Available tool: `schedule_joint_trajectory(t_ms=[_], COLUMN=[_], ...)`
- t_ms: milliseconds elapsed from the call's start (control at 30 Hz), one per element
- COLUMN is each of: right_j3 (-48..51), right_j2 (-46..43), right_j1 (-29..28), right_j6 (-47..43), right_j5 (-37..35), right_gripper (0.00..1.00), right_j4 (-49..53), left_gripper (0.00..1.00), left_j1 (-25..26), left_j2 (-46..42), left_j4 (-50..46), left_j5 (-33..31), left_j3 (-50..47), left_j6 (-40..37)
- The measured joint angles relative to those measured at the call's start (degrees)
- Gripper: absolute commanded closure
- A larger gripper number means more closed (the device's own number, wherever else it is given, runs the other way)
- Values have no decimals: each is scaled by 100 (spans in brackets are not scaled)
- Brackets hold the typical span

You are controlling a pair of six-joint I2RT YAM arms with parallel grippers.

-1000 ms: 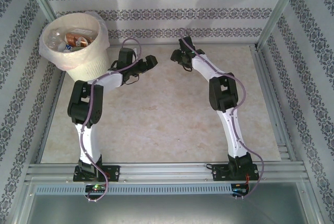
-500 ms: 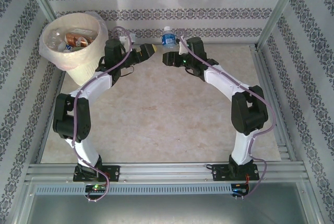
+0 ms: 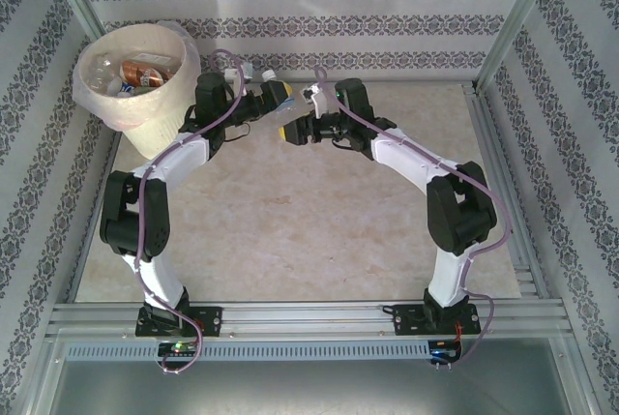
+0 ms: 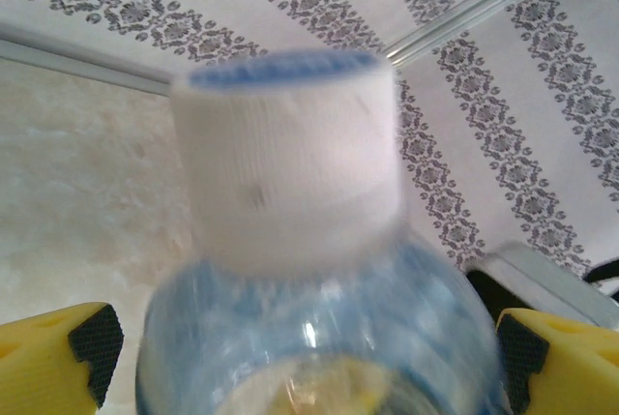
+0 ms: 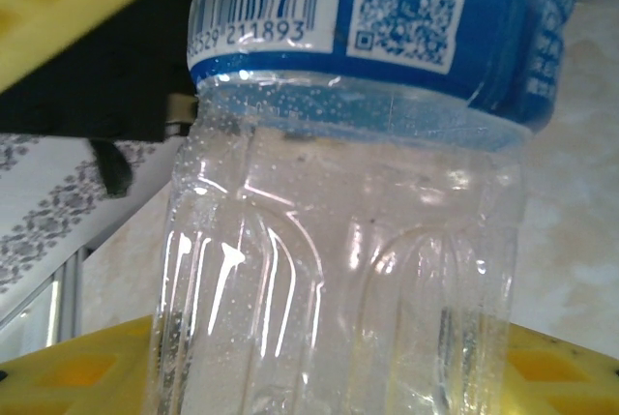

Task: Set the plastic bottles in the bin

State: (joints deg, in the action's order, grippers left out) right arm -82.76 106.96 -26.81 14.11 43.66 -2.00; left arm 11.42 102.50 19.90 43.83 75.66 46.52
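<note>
Bottle [image 5: 338, 192] swung over into the wide left hand [image 4: 300, 347]; right hand [image 5: 329, 386] grips it; bin [image 3: 164, 120] holds bottles [image 3: 135, 74]

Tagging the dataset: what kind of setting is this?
Probably a robot test cell, not a real room: aluminium frame, printed wallpaper panels for walls, marble-look tabletop.

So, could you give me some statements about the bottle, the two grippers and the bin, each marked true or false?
1. The clear plastic bottle with a blue label has a white ribbed cap. True.
2. The left gripper is shut on that cap. False: its jaws stand open beside the bottle's shoulder.
3. The right gripper holds the bottle's clear lower body. True.
4. The round cream-white plastic bin is empty. False: bottles lie inside.
</note>
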Motion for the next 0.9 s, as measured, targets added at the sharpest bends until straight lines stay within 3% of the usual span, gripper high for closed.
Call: schedule_joint_trajectory(t_ms=[133, 267, 433, 533, 700, 900], right_j3=[-2, -2, 245, 634, 1224, 1668], right_j2=[2, -46, -442, -925, -1591, -1679], right_j1=[-4, 85, 382, 730, 1274, 1537], right_j6=[-66, -83, 146, 411, 831, 1294], right_j5=[105, 103, 90, -76, -811, -1456], right_gripper=[33, 3, 2, 2, 2, 2], right_j4=[70, 55, -249, -597, -1078, -1261], left_gripper=[38, 40, 40, 39, 38, 38], left_j1=[17, 7, -439, -1043, -1722, -1919], left_j2=[35, 131, 140, 46, -472, -715], left_j4=[83, 341, -35, -940, -2365, -2820], left_j5=[-35, 9, -269, -1154, -3355, -4166], left_j3=[15, 48, 444, 1193, 2511, 3436], left_j6=[149, 439, 448, 24, -1060, -1563])
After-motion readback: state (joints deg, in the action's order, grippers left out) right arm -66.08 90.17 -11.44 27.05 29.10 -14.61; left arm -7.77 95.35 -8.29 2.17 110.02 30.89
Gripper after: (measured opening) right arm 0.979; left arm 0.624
